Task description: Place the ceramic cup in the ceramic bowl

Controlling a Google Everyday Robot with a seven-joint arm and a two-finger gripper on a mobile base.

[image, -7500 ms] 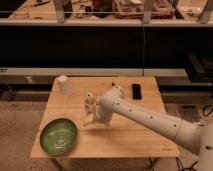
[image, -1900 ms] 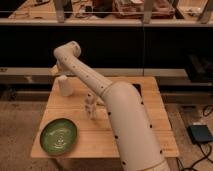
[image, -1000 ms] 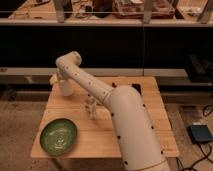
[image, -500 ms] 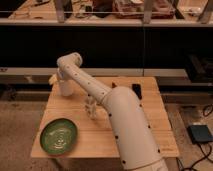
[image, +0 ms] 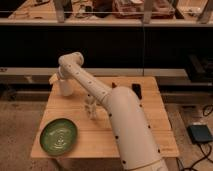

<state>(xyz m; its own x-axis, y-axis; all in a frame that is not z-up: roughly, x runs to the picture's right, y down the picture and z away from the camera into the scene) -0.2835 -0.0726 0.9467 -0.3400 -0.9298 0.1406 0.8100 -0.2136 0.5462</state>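
Against two seconds ago the arm's wrist has moved higher toward the table's (image: 156, 120) ten o'clock corner. The ceramic cup (image: 66, 89), small, white and upright, stands there, with the green ceramic bowl (image: 58, 136) well apart at seven o'clock. The gripper (image: 59, 80) sits at the cup's top, and I cannot tell whether it grips; the arm reaches in from five o'clock

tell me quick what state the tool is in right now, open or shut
The tool: at the ceramic cup near the far left corner of the table; open or closed cannot be told.
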